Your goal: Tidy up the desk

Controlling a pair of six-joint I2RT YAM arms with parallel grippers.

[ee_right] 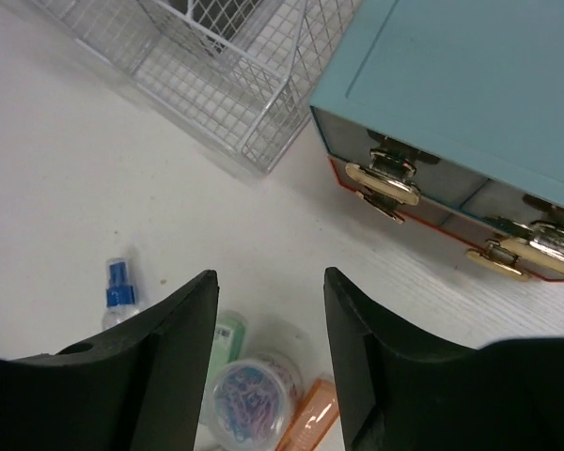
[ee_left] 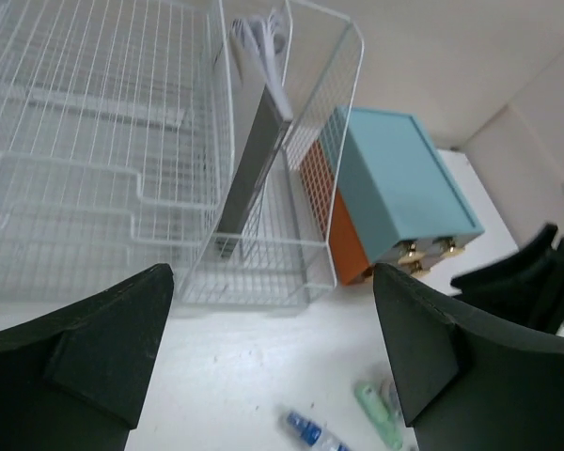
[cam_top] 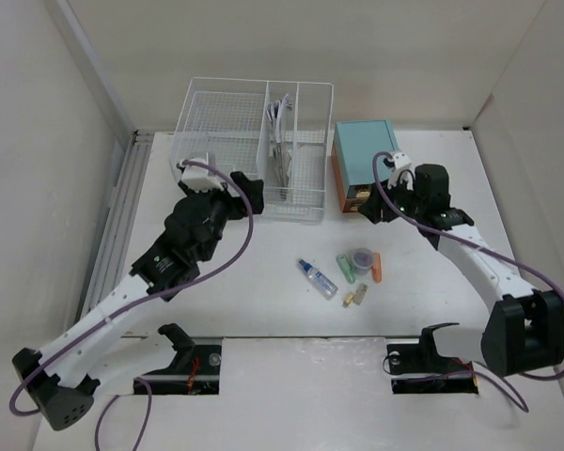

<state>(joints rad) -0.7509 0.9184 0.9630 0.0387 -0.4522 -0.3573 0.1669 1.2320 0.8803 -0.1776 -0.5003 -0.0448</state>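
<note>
The white bench (cam_top: pixel 263 319) carries everything, and the teal box (cam_top: pixel 362 155) stands toward its far edge. The left end effector (ee_left: pixel 273 310) hovers left of the box, in front of the wire basket (cam_top: pixel 254 81), jaws wide apart and empty. The right end effector (ee_right: pixel 271 310) hangs just in front of the box, jaws partly apart, gripping nothing. The right wrist view shows coloured clips inside the small jar (ee_right: pixel 247 399) in front of the box, which the top view blurs. Only the top view shows the whole bench.

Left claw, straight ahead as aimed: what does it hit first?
Likely the near wall of the white wire-mesh basket, at its narrow compartments; the open left claw sits close before it. Depth is uncertain.
</note>
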